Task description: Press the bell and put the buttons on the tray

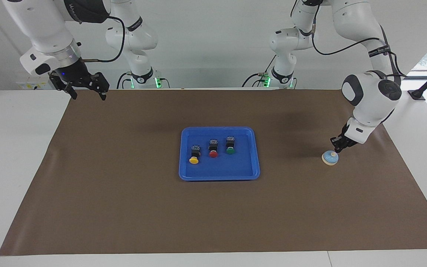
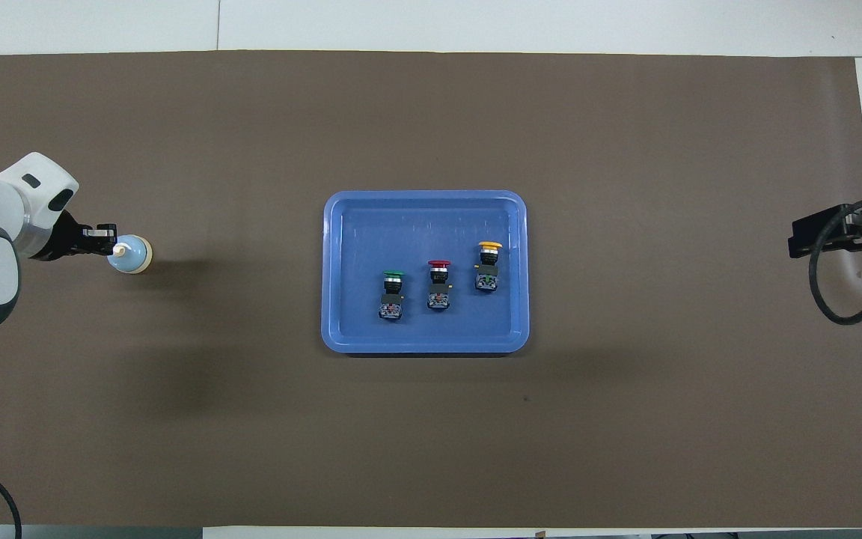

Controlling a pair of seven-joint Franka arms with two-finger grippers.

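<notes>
In the facing view the left gripper (image 1: 336, 148) hangs low at the left arm's end of the table, its fingers pinched together with nothing between them, and their tips sit right at the cream knob on top of the bell (image 1: 330, 158); whether they press the knob or only touch it cannot be told. The bell stands on the brown mat (image 1: 124, 207), well apart from the tray (image 1: 248, 174), which lies in the middle of the mat. All three buttons lie in the tray in a slanted row: the green button (image 1: 230, 145) toward the left arm's end, the red button (image 1: 213, 148) in the middle, the yellow button (image 1: 194, 154) toward the right arm's end. The right gripper (image 1: 86, 94) waits in the air over the mat's edge at the right arm's end, its fingers spread wide and empty. In the overhead view the left gripper (image 2: 108, 239) covers the edge of the bell (image 2: 134, 254), fingertips over the knob. The tray (image 2: 341, 337) holds the green button (image 2: 392, 295), red button (image 2: 438, 285) and yellow button (image 2: 488, 266), caps pointing away from the robots. The right gripper (image 2: 835, 232) shows at the mat's edge.
</notes>
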